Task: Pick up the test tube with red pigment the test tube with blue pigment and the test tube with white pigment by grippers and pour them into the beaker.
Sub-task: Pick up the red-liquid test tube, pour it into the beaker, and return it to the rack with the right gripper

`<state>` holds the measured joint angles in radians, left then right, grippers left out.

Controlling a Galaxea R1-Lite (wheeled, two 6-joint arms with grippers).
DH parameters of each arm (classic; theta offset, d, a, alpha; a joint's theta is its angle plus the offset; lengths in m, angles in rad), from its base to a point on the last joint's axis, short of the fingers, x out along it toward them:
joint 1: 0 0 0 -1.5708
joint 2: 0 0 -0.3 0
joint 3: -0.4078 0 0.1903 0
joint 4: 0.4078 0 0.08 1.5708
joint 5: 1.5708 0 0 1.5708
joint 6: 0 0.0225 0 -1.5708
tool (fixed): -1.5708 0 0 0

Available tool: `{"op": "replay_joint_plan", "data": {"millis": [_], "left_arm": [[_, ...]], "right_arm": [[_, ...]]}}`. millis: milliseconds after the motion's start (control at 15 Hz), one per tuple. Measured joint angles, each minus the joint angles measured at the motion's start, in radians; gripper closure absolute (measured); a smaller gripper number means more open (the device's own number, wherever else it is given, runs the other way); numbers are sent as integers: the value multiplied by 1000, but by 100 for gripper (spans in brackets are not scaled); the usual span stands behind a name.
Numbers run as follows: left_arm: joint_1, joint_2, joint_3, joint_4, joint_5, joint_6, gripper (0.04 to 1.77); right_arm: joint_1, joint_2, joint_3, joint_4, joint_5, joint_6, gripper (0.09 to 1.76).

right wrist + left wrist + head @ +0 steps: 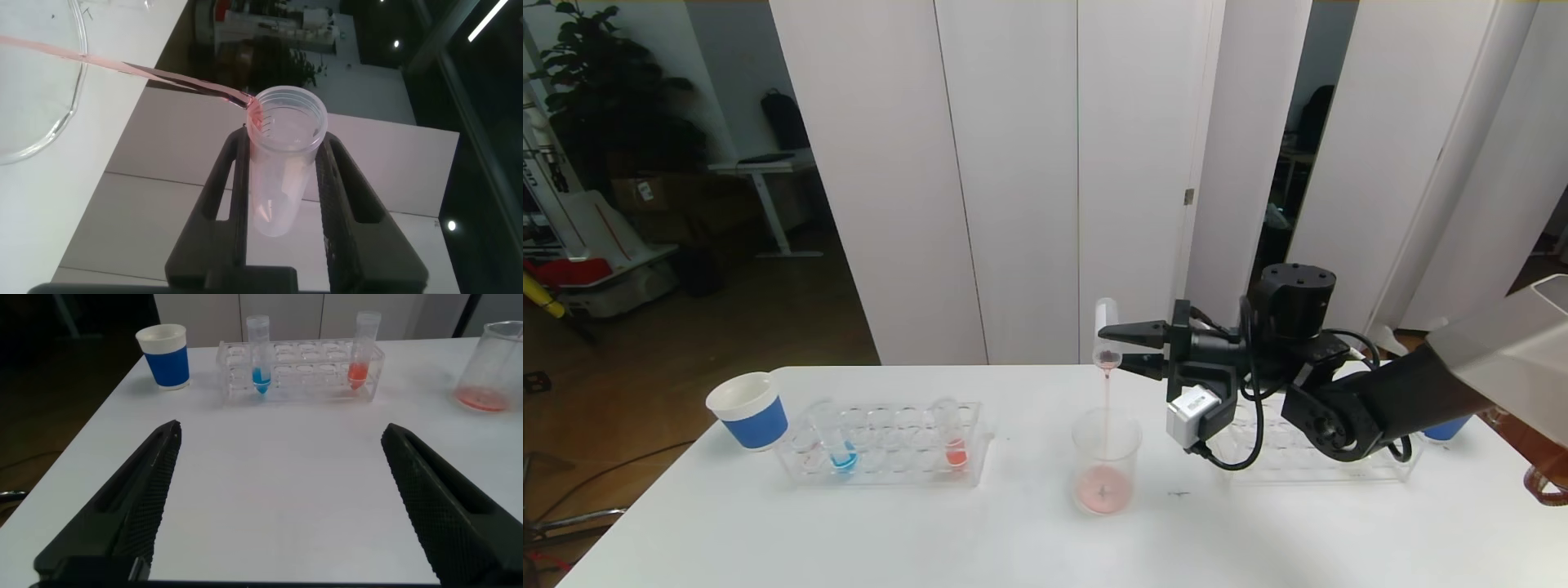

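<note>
My right gripper (1111, 348) is shut on the test tube with red pigment (1107, 331), tipped mouth-down above the beaker (1104, 461). A thin red stream (1107, 404) falls into the beaker, where pink-red liquid pools. In the right wrist view the tube (283, 155) sits between the fingers (343, 188), nearly drained. The test tube with blue pigment (843, 453) stands in the left rack (882, 474), with an orange-red tube (954, 445) beside it. My left gripper (282, 431) hovers open over bare table, facing the blue tube (260, 363). The test tube with white pigment is out of view.
A blue paper cup (750, 410) stands at the left rack's far left end. A second clear rack (1307, 457) lies under my right arm, with another blue cup (1445, 429) behind it. The table's front edge is near the left gripper.
</note>
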<state>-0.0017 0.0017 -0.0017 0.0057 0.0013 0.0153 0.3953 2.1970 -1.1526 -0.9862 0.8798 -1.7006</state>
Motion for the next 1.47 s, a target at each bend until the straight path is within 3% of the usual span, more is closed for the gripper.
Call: {"op": "replay_joint_plan", "data": {"millis": [600, 1467], "left_arm": [[0, 0, 0, 0, 0, 0, 6], [0, 0, 0, 0, 0, 0, 6]], "right_arm": [[5, -1, -16, 4, -1, -65, 126], [17, -14, -19, 7, -11, -60, 126]]}}
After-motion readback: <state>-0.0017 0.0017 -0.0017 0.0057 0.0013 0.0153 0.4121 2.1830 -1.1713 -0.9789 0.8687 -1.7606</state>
